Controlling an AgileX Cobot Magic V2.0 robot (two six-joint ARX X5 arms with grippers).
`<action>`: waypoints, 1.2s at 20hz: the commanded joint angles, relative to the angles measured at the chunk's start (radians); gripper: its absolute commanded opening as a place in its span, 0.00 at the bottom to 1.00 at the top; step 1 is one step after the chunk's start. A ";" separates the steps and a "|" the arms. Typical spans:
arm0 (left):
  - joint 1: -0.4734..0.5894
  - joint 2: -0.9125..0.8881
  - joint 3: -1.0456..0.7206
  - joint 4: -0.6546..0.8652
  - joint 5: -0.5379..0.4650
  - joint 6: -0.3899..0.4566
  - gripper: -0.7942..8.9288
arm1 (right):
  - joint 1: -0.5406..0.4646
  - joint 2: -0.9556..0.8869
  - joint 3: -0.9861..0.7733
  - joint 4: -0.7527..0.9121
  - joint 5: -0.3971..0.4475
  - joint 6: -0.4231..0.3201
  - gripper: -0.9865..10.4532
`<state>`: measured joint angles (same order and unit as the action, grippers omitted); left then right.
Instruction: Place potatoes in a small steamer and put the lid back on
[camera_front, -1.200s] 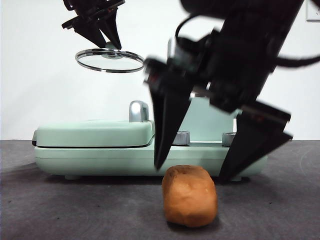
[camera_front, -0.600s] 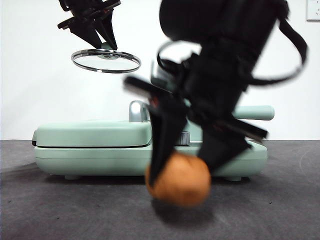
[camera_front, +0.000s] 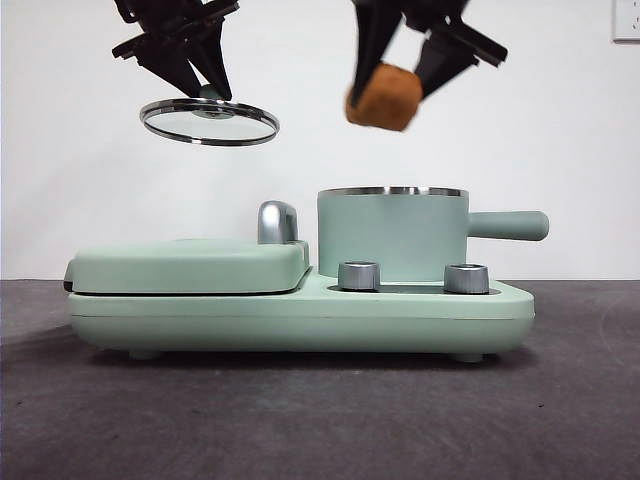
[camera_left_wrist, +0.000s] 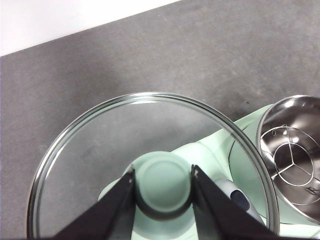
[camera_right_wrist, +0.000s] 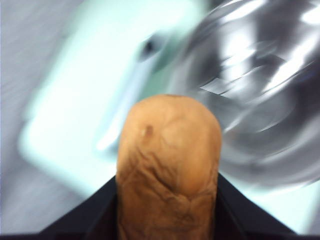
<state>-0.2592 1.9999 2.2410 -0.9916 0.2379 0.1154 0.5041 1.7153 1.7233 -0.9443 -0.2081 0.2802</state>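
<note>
Midway through the job: the right gripper (camera_front: 396, 75) holds the potato (camera_front: 383, 97) clamped between its two black jaws, high in the air and roughly over the near rim of the small steamer (camera_front: 392, 234), whose mouth is open. Off to the side, above the flat griddle plate (camera_front: 188, 268), the left gripper (camera_left_wrist: 163, 186) has its jaws closed on the mint-green knob (camera_left_wrist: 163, 182) of the lid (camera_front: 209, 121), which hangs level and well clear of the pot. By the look of it, the lid is off and the potato is lifted; lowering it into the pot, letting go and seating the lid are all left to do. The potato is an orange-brown, blunt-ended lump with a matte, wrinkled skin, a small dark spot near its top in the right wrist view, and clearly narrower than the pot's mouth. The left wrist view shows a shiny steel interior with a spoked rack at the bottom.
</note>
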 joint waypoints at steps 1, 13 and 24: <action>-0.004 -0.010 0.037 0.027 0.006 -0.005 0.10 | -0.032 0.115 0.118 -0.040 0.000 -0.072 0.13; -0.004 -0.009 0.037 0.027 0.006 -0.004 0.10 | -0.093 0.398 0.274 -0.074 0.000 -0.125 0.29; -0.029 -0.009 0.035 0.000 0.006 -0.004 0.10 | -0.093 0.387 0.597 -0.421 0.049 -0.183 0.49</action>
<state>-0.2813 1.9999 2.2410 -1.0088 0.2379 0.1123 0.4049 2.0933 2.2910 -1.3361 -0.1635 0.1261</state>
